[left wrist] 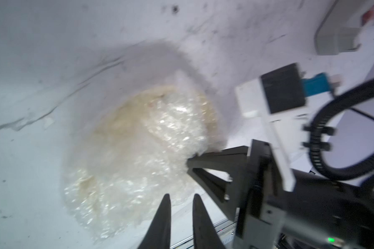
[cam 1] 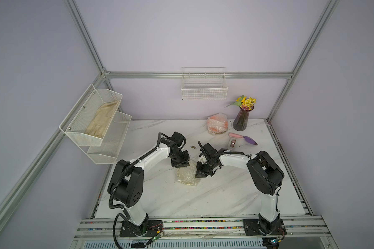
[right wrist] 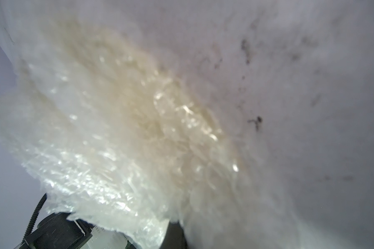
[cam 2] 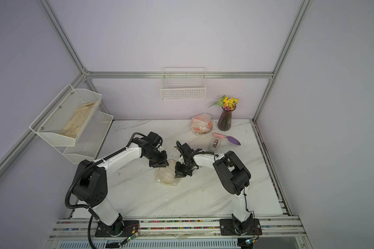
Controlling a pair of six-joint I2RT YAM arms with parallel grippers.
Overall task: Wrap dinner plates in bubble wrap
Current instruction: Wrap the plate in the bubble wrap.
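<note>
2 plates show, each in its own wrap. Cream plate (cam 1: 187,175) lies under crinkled bubble wrap (left wrist: 171,129) on the marble table (cam 1: 203,198), well apart from the vase (cam 1: 242,120), toward the arm bases. Orange plate (cam 1: 218,125) sits just beside the vase, on its L-arm side.

2 grippers, both at the cream bundle. L gripper (left wrist: 181,196): fingers parted a little, nothing betw. them, tips just short of the wrap's edge. R gripper (left wrist: 189,165): fingers closed together, tip against the wrap on the bundle's vase-ward side. Can't tell whether a fold is pinched; R wrist view is blurred and filled w/ wrap.

1 each of the rest:
- tape dispenser (cam 1: 232,144), near the vase on the bases side
- pink-handled purple trowel (cam 1: 243,138), betw. dispenser and vase
- wire basket (cam 1: 204,90) on the back wall, above the vase and L-ward
- 2-tier mesh shelf (cam 1: 82,114), far from the vase, w/ 1 beige cloth (cam 1: 103,120) in the upper tier
- yellow flower bunch (cam 1: 246,102) in the vase

Any print on the dispenser is too small to read.
</note>
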